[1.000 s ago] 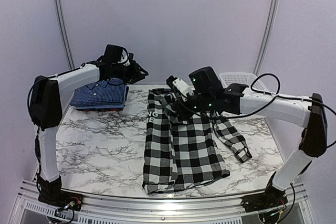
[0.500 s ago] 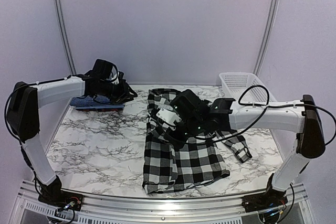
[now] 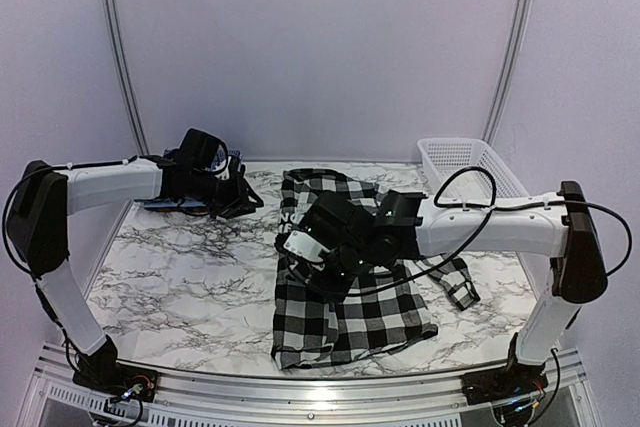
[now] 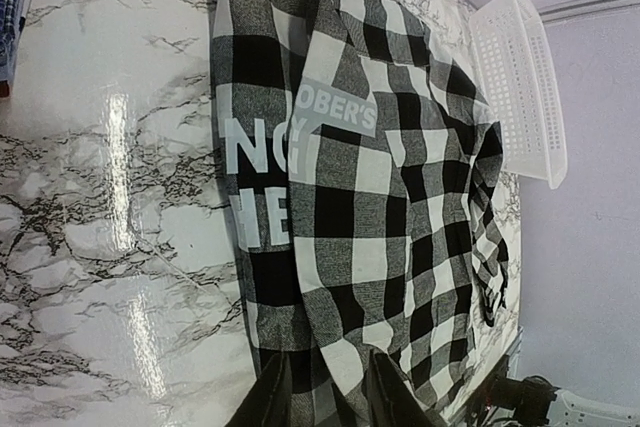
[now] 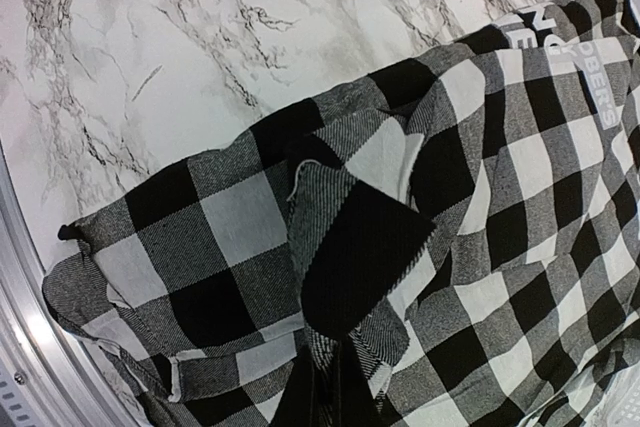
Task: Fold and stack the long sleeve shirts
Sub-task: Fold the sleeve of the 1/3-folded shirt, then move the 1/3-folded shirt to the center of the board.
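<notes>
The black-and-white checked shirt lies flat in the middle of the table, white lettering near its collar. My right gripper is over its left half and shut on a fold of its sleeve cloth, held low above the body. My left gripper is open and empty, hanging left of the shirt's collar end; its fingers frame the shirt. The folded dark blue shirts sit at the back left, mostly hidden behind my left arm; an edge shows in the left wrist view.
A white mesh basket stands at the back right, also in the left wrist view. The shirt's other sleeve trails off to the right. Bare marble lies left of the shirt. A metal rail runs along the near edge.
My right gripper has carried the sleeve cloth down and left across the shirt. My left gripper has moved lower and towards the near edge of the table.
</notes>
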